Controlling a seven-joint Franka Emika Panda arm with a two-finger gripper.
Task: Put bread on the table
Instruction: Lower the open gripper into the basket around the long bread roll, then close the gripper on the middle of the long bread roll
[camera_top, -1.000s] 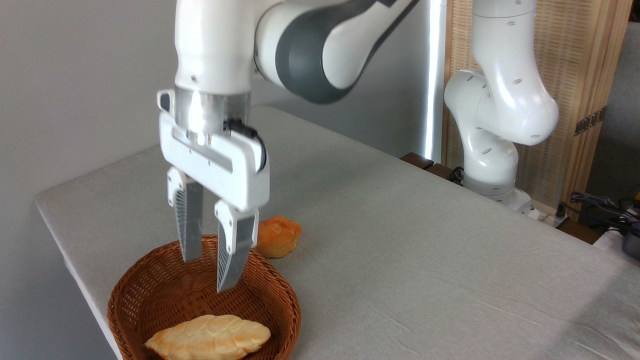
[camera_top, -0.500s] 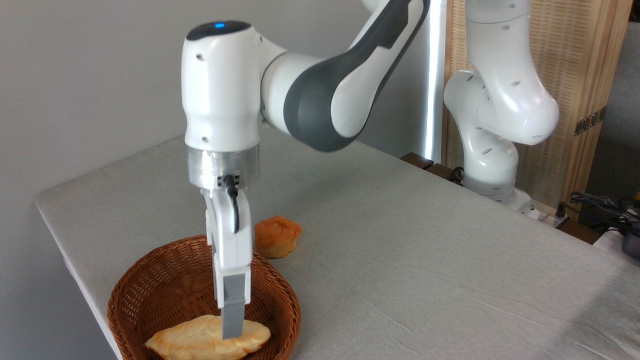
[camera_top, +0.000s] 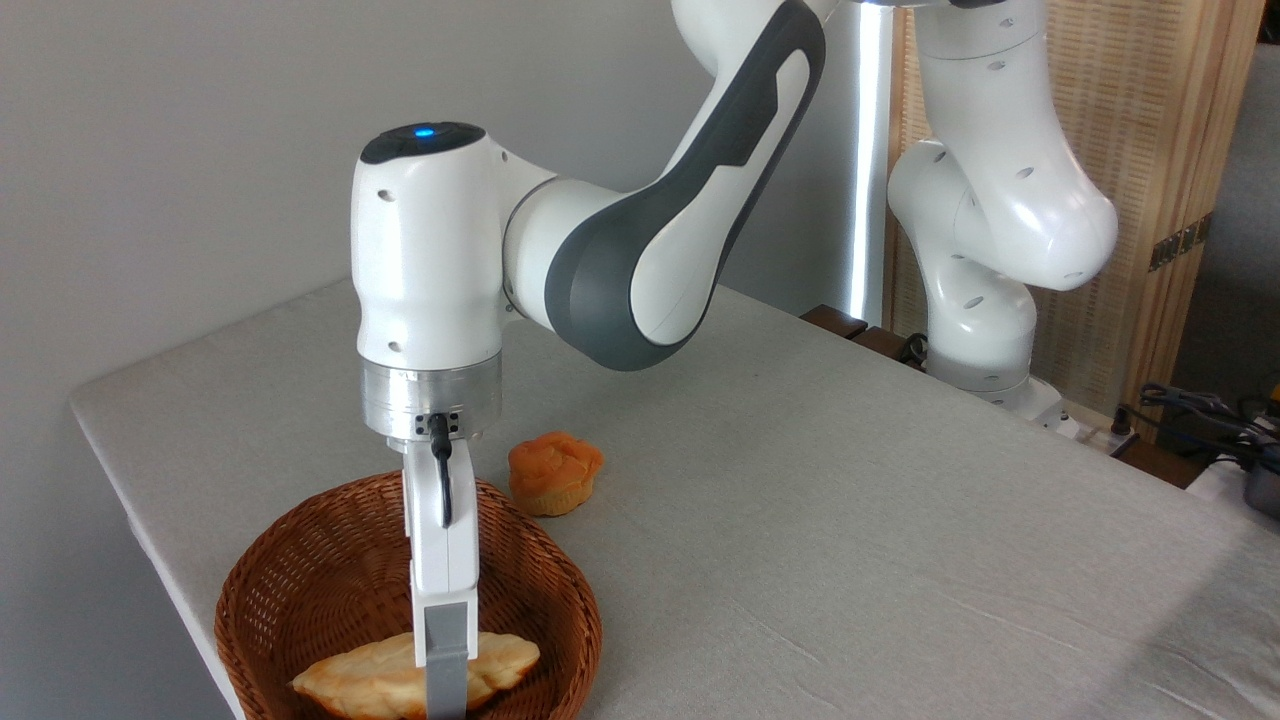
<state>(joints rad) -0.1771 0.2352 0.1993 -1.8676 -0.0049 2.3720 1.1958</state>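
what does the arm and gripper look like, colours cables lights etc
The arm has glossy white rounded shells with dark grey joint sections and small dark screw holes. A blue light glows on the dark cap atop the wrist. Under the wrist sits a silver metal ring, from which a short black cable runs onto the gripper. The gripper body is white and narrow seen edge-on, ending in grey fingers.

The bread (camera_top: 380, 675) is a long pale-yellow loaf with golden-brown patches, a lumpy top and tapered ends. It lies roughly flat, lengthwise left to right, at the near left, partly cut off by the frame's lower edge. The table (camera_top: 850, 520) is a large flat top in light grey-beige cloth with a rounded far-left corner.
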